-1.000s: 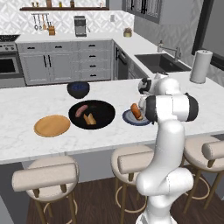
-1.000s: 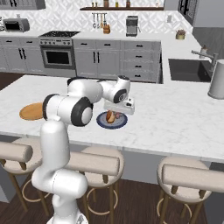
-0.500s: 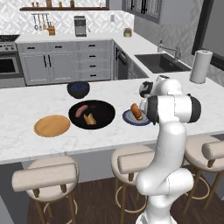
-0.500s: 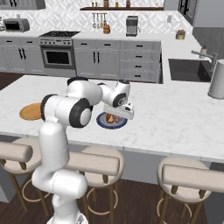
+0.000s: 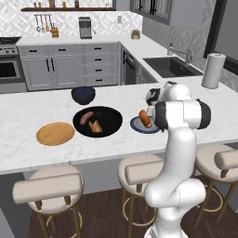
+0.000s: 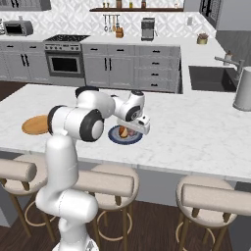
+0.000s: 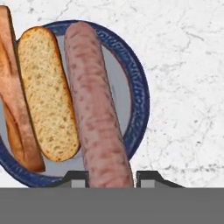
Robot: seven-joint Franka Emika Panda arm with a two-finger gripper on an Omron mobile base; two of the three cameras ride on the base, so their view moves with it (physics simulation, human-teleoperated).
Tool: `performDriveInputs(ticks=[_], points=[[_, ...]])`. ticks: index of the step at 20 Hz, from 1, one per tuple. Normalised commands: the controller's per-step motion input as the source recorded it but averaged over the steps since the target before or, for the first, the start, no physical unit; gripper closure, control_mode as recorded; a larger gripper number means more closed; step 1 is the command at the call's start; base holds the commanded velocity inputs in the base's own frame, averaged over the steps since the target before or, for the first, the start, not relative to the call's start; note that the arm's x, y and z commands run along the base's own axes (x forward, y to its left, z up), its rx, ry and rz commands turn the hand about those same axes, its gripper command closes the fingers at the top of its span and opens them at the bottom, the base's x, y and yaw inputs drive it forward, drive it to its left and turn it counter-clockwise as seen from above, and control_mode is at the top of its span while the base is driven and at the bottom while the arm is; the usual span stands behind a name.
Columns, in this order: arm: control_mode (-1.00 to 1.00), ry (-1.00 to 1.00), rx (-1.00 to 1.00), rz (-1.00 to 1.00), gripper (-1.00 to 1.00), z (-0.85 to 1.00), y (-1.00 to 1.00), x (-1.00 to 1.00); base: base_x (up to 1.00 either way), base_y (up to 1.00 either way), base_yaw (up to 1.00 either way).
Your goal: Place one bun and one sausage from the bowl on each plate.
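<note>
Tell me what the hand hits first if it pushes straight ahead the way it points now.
Most likely the sausage between its fingertips, lying on the blue-grey plate beside the bun; depth is uncertain.

A bun (image 7: pixel 46 94) and sausage (image 7: pixel 97 109) lie side by side on the plate (image 7: pixel 139 87); the bowl (image 5: pixel 109 122) sits left of it.

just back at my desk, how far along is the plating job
Roughly half done. The blue plate holds a bun; a sausage lies on it between the fingers, whether gripped or let go is unclear. Left: the bowl holds one bun and one sausage for the bare wooden plate.
</note>
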Motion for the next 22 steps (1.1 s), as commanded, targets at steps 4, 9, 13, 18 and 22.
performDriveInputs(ticks=[4, 9, 13, 18, 22], points=[[-1.0, 0.0, 0.0, 0.0, 1.0, -0.31, 0.07, 0.04, 0.0, 0.0, 0.0], [-1.0, 0.0, 0.0, 0.0, -1.0, -0.17, 0.0, 0.08, 0.0, 0.0, 0.0], [-1.0, 0.03, 0.0, 0.0, -1.0, 0.0, 0.04, 0.2, 0.0, 0.0, 0.0], [-1.0, -0.01, 0.0, -0.02, -1.0, 0.13, 0.08, -0.05, 0.0, 0.0, 0.0], [-1.0, 0.0, 0.0, 0.0, -1.0, 0.59, 0.0, -0.45, 0.0, 0.0, 0.0]])
